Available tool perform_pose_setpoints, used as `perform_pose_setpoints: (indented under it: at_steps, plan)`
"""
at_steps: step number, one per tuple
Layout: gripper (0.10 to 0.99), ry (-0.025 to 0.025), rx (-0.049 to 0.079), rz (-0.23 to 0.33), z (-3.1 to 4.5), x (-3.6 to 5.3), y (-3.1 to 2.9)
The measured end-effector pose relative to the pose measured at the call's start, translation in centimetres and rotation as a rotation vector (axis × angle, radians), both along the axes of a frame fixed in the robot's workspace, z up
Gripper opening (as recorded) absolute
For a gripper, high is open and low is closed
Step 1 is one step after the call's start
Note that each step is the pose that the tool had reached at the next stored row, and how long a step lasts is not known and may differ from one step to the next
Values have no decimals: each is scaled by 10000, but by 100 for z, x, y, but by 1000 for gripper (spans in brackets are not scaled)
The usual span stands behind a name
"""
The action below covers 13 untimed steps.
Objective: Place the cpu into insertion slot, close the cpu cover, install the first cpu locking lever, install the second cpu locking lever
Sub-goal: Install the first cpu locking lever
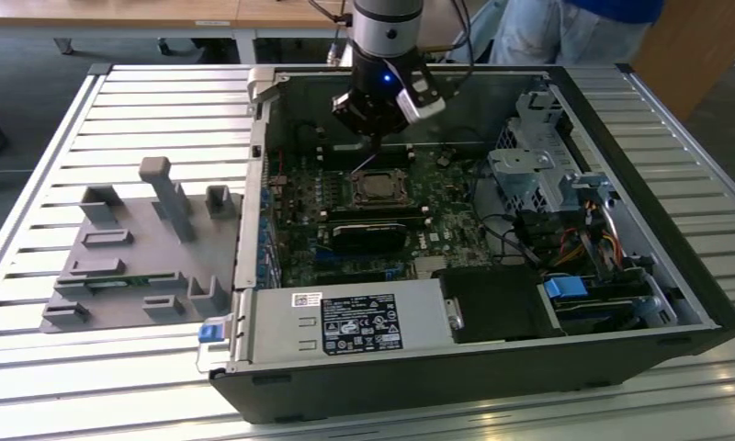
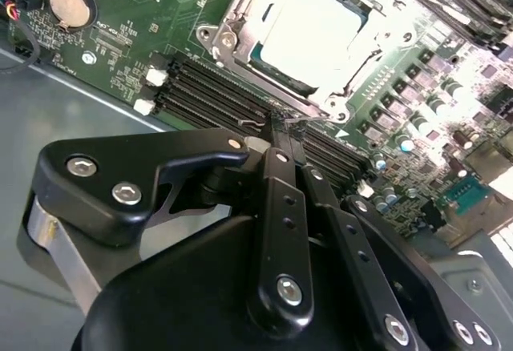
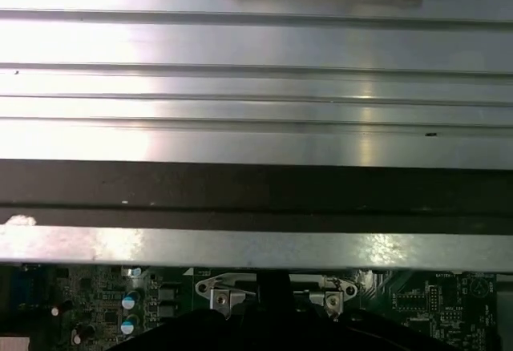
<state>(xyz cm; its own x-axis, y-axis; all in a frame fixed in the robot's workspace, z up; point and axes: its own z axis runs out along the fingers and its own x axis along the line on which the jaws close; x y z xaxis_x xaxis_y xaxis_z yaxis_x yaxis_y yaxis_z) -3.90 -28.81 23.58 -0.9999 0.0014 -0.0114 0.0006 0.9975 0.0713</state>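
1. Ribbed metal table (image 1: 122, 101) carries open black computer case (image 1: 466, 367); grey plastic fixture (image 1: 135, 248) beside it.
2. Gripper (image 2: 279, 123) fingers pressed together on a cpu locking lever, above memory slots (image 2: 208, 98).
3. Cpu (image 2: 313, 34), pale flat square, sits in insertion slot (image 2: 240, 46); cpu cover (image 2: 337, 106) frames it.

The pale silver cpu (image 2: 313, 34) lies flat in the insertion slot (image 2: 240, 26), framed by the closed silver cpu cover (image 2: 321, 98).

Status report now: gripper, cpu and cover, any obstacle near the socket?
Gripper shut on a cpu locking lever, beside the insertion slot. Cpu seated in slot, cpu cover closed over it. Memory slots close under the fingertips.
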Motion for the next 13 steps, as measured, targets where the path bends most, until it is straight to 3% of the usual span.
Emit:
perform_pose_setpoints:
  at_steps: [13]
  plan:
    - [106, 0, 0, -214, -71, 61, 39]
